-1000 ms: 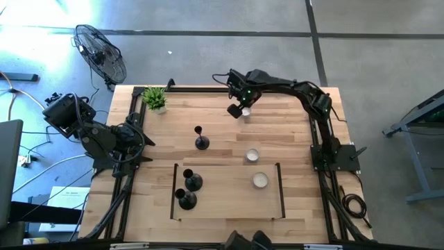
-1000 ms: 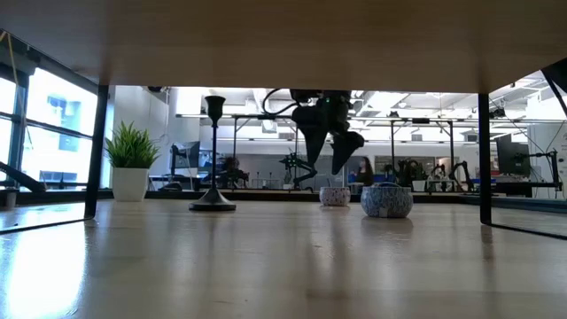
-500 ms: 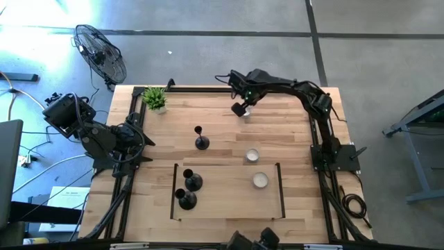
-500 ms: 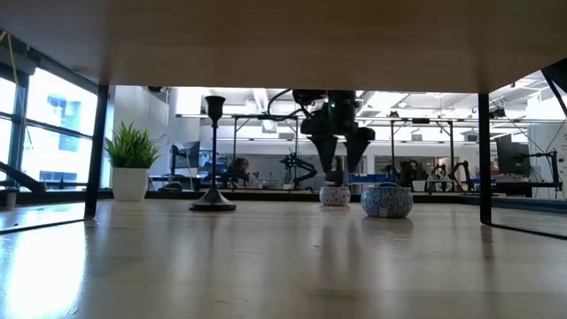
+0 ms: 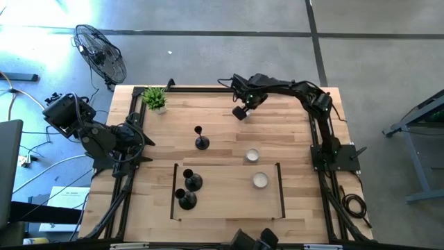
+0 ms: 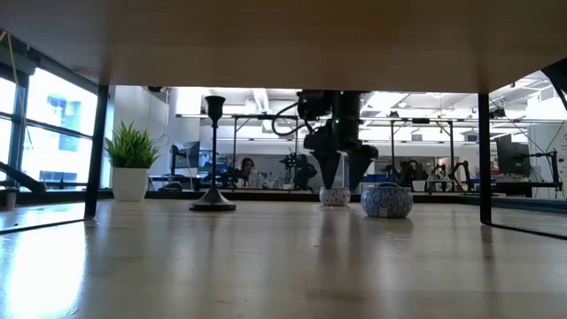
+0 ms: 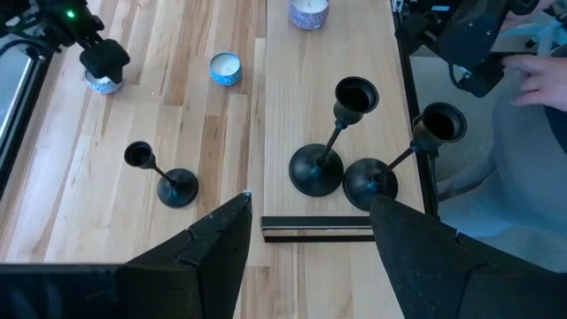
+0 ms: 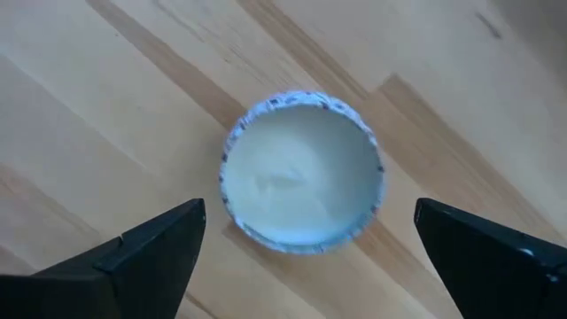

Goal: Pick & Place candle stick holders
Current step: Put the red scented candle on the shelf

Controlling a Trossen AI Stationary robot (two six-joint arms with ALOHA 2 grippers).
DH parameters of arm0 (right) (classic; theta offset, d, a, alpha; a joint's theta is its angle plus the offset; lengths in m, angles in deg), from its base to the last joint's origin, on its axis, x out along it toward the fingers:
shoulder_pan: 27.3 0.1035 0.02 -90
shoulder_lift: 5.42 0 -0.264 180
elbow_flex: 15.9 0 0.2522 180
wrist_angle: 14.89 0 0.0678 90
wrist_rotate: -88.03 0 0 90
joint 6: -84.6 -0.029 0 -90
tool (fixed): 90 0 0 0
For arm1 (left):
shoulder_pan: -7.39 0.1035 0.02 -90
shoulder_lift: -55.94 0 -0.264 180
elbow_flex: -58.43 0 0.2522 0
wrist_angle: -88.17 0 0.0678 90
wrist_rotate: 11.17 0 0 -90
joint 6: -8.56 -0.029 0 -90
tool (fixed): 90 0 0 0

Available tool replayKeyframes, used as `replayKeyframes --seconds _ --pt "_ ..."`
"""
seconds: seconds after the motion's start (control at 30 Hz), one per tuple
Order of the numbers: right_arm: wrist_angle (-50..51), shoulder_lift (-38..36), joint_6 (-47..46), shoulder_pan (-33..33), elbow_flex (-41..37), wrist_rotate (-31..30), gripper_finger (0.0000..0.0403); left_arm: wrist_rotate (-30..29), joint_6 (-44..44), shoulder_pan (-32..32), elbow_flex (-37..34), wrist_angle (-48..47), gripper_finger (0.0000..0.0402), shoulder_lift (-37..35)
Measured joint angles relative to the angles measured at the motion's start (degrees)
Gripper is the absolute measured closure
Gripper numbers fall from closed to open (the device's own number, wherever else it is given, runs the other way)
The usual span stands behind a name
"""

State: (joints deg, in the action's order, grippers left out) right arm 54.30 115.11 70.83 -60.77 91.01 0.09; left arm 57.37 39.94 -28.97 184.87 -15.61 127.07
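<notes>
1. Right gripper [image 5: 239,112] is hanging over the far middle of the table [image 5: 291,139] with its fingers spread wide and nothing between them. Straight below it is a small blue-rimmed candle cup [image 8: 301,169], sitting centred between the two fingers in the right wrist view.
2. The loose candle stick holder [image 5: 200,138] is standing upright near the table's middle, stem vertical, toward the left arm's side and nearer the front edge than the right gripper, well apart from it. The other two holders [image 5: 189,189] are already sitting upright, side by side, inside the black-framed area at the front left.
3. Left gripper [image 7: 308,213] is parked back at the left edge, fingers apart and empty, looking across at all three holders. Going by the overhead view, it's about as close to the loose holder as the right one, if not closer.
4. Versus a second ago: the right gripper is lowering slightly and squaring up over that cup. Holders aren't moving.
</notes>
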Motion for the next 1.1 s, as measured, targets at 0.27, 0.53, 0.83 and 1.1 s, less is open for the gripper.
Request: replayKeyframes --seconds 0.27,0.53,0.83,1.1 --pt "-2.5 0.0 2.3 1.0 -0.6 -1.1 0.0003 0.0 0.0 0.0 0.0 0.0 0.0175 0.0" --pt "-3.7 0.0 3.3 0.3 -0.6 0.2 0.0004 0.0 0.0 0.0 0.0 0.0 0.0175 0.0" --pt "-4.8 0.0 1.9 0.2 -0.6 0.9 0.0004 0.0 0.0 0.0 0.0 0.0 0.0175 0.0" --pt "-3.8 0.0 1.6 0.3 -0.6 -1.5 0.0004 0.0 0.0 0.0 0.0 0.0 0.0175 0.0"
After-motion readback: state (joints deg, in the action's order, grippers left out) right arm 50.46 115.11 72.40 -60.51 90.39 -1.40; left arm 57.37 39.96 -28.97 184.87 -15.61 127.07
